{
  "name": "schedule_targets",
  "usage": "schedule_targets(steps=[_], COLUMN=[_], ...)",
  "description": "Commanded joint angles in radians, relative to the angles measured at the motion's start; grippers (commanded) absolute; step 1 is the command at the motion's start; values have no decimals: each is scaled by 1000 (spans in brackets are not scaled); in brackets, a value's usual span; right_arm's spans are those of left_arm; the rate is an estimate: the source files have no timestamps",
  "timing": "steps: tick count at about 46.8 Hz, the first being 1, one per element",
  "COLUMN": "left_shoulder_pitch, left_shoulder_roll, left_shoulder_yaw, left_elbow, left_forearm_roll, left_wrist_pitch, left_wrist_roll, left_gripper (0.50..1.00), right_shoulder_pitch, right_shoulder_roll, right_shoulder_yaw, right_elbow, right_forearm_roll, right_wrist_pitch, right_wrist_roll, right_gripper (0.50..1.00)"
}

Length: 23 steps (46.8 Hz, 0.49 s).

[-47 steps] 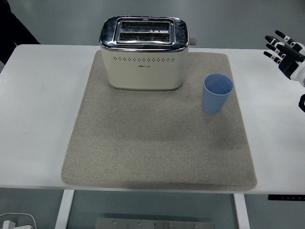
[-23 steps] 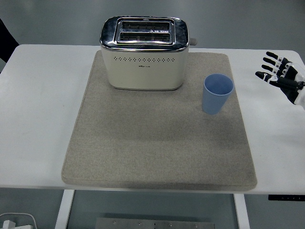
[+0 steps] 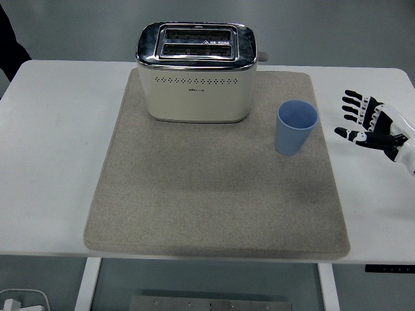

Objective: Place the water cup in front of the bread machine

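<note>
A light blue water cup (image 3: 296,127) stands upright and empty on the right side of a grey mat (image 3: 214,194), to the right of and slightly nearer than the toaster. The cream and chrome bread machine (image 3: 194,72) stands at the back middle of the mat with two slots on top. My right hand (image 3: 367,123) is over the white table to the right of the cup, a short gap away, fingers spread and holding nothing. The left arm is out of view.
The mat lies on a white table (image 3: 52,142). A dark sleeve of a person (image 3: 9,45) shows at the top left corner. A white object (image 3: 19,301) lies on the floor at the bottom left.
My right hand has come down and leftward from the far right edge toward the cup, staying open. The cup and the toaster have not moved.
</note>
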Motion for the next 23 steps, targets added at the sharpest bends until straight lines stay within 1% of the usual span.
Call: schedule_targets(steps=[1, 7, 12, 23], left_shoulder_pitch=[0, 0, 0, 0], left_shoulder_roll=[0, 0, 0, 0], left_shoulder_yaw=[0, 0, 0, 0], left_elbow=[0, 0, 0, 1], left_forearm_roll=[0, 0, 0, 0], left_wrist_pitch=[0, 0, 0, 0], left_wrist_roll=[0, 0, 0, 0], left_gripper=[999, 999, 999, 999], right_shoulder_pitch=[-13, -22, -22, -5], right_shoulder_roll=[12, 48, 81, 113], right_shoulder_yaw=[-6, -9, -10, -24], right_elbow=[0, 0, -3, -9], right_forearm_roll=[-62, -137, -168, -170], right_wrist_pitch=[-28, -90, -117, -127], right_wrist_roll=[13, 13, 6, -4], right_gripper=[928, 928, 930, 928])
